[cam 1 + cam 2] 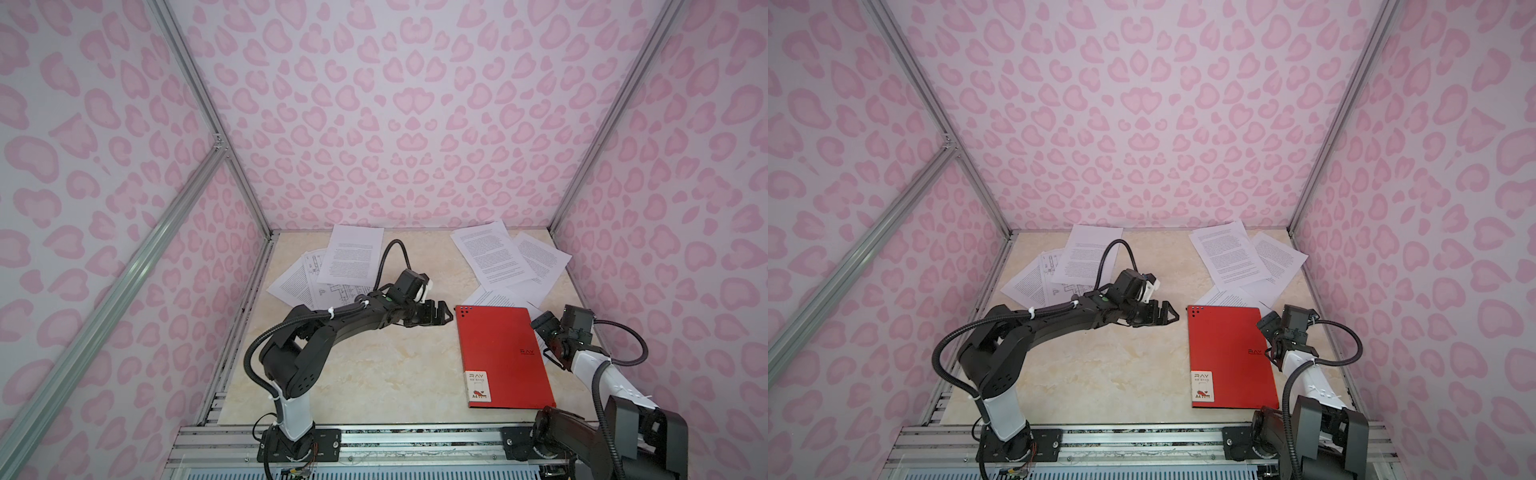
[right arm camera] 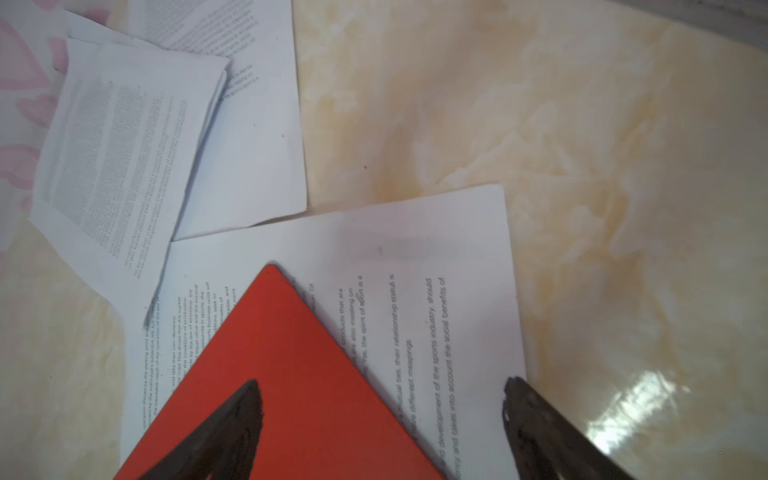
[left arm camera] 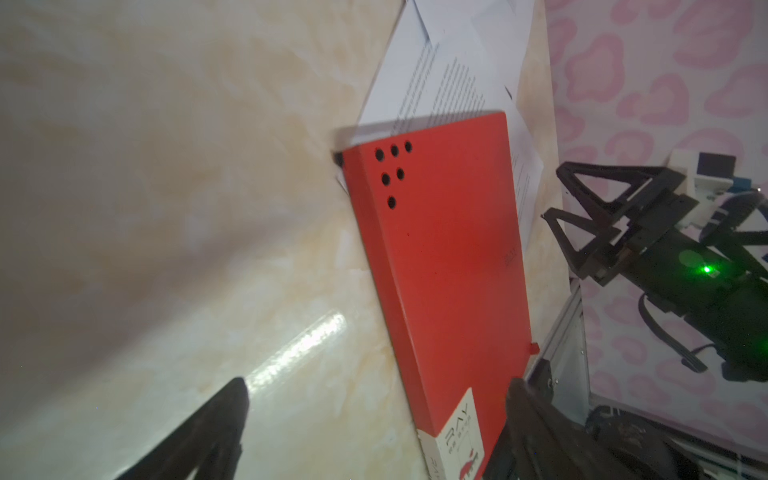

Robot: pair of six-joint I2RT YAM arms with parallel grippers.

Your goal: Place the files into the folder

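Pink-spotted walls (image 1: 395, 124), marbled bench (image 1: 374, 374). Closed red folder (image 1: 503, 353) right of centre, lying partly on one sheet (image 2: 415, 249); other files (image 1: 353, 253) scattered at back. Wide, empty left tool (image 1: 442, 316) beside folder's far corner. Wide right tool (image 1: 540, 332) straddling cover's edge. Advice: pinch cover alone, leave sheet beneath

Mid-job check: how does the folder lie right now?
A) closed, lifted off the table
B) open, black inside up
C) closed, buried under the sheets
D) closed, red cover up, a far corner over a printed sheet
D: the folder lies closed, red cover up, and the right wrist view shows its corner overlapping a printed sheet.
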